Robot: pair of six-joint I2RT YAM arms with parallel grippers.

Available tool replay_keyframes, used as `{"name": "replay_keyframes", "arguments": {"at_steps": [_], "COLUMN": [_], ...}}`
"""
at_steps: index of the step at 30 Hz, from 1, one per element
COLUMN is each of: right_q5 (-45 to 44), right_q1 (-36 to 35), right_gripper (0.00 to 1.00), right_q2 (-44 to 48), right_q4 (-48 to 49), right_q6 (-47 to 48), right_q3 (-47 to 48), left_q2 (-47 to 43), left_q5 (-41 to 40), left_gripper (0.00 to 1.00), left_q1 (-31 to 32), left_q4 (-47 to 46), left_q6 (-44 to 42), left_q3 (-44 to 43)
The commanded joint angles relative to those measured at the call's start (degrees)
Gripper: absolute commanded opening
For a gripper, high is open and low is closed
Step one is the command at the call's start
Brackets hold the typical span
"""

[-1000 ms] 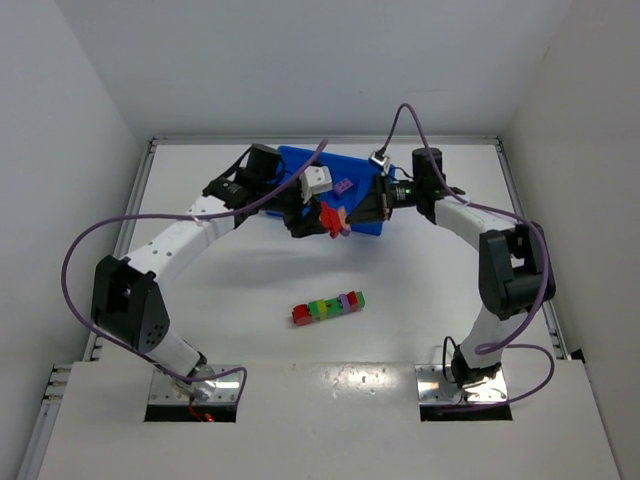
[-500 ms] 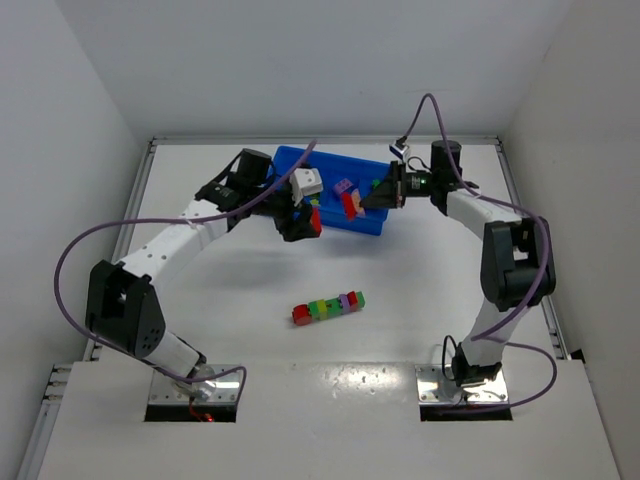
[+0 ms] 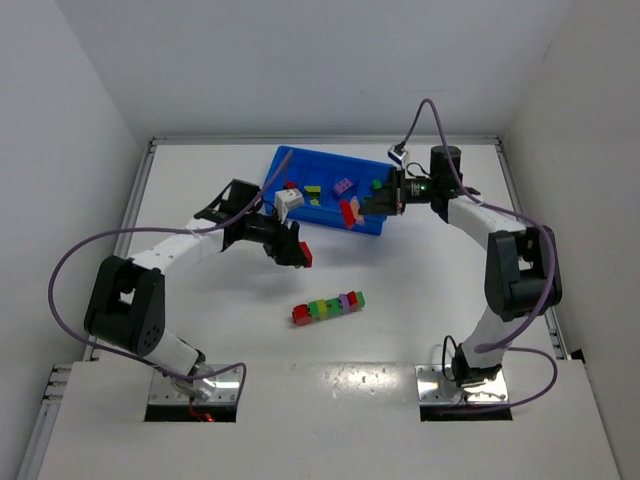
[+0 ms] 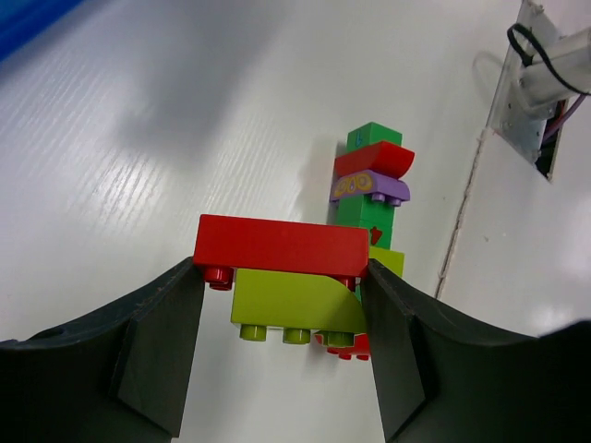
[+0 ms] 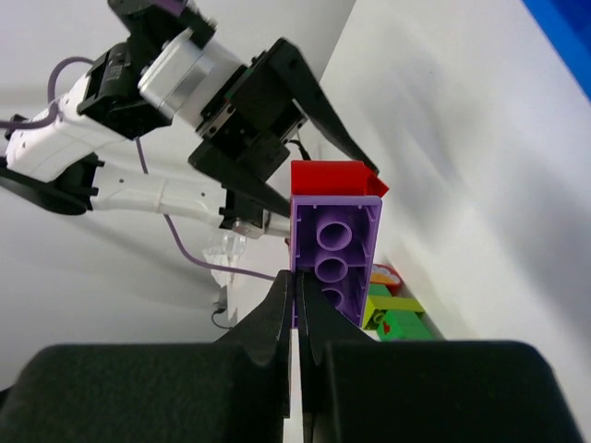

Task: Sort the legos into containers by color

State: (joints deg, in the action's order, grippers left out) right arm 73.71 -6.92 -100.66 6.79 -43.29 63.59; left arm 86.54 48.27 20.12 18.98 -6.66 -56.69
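Observation:
My left gripper (image 3: 297, 250) is shut on a red brick (image 4: 280, 245) with a lime-green brick (image 4: 291, 305) joined under it, held above the table in front of the blue tray (image 3: 300, 165). My right gripper (image 3: 360, 207) is shut on the wall of a purple brick (image 5: 337, 258) with a red brick (image 5: 334, 175) on its end, at the tray's near edge. A multicoloured strip (image 3: 328, 308) lies on the table; it also shows in the left wrist view (image 4: 369, 185). The tray holds loose purple (image 3: 343, 186), green (image 3: 375, 184) and yellow-green (image 3: 313, 192) bricks.
White walls enclose the table on three sides. The arm bases stand on metal plates (image 3: 195, 390) at the near edge. A purple cable (image 3: 425, 115) loops above the right arm. The tray's blue corner shows in the left wrist view (image 4: 28, 14).
The two grippers, close together a second ago, have separated. My left gripper has moved toward the near side, off the tray, with its red brick. My right gripper stays at the tray.

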Motion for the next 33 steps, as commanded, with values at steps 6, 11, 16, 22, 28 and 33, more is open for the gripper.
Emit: {"name": "replay_keyframes", "arguments": {"at_steps": [6,11,16,22,28,33], "right_q5": [1.3,1.9,-2.1,-8.0,-10.5,-4.3], "right_q1": [-0.6,-0.6,-4.4,-9.1,-9.7,-10.2], "right_gripper": [0.0,0.0,0.0,0.0,0.4,0.93], "right_q2": [6.0,6.0,6.0,1.4,-6.9,-9.6], "right_q4": [1.1,-1.3,-18.7,-18.4,-14.5,-3.7], "right_q6": [2.5,5.5,21.7,21.8,16.1,2.7], "right_q3": [-2.4,-2.4,-4.3,-7.3,-0.8,4.1], "left_q2": [-0.8,-1.5,-6.3,-12.7,-20.3,-24.7], "left_q5": [4.7,8.0,3.1,-0.4,-3.1,-4.2], "left_gripper": [0.2,0.2,0.18,0.18,0.17,0.17], "left_q1": [-0.7,-1.3,-1.8,-1.8,-1.1,-0.6], "left_q4": [-7.9,-10.5,-11.8,-15.0,-15.6,-15.1], "left_q6": [6.6,10.0,8.6,4.1,-7.5,-16.0], "left_q3": [-2.1,-2.6,-2.6,0.5,6.8,11.8]}}
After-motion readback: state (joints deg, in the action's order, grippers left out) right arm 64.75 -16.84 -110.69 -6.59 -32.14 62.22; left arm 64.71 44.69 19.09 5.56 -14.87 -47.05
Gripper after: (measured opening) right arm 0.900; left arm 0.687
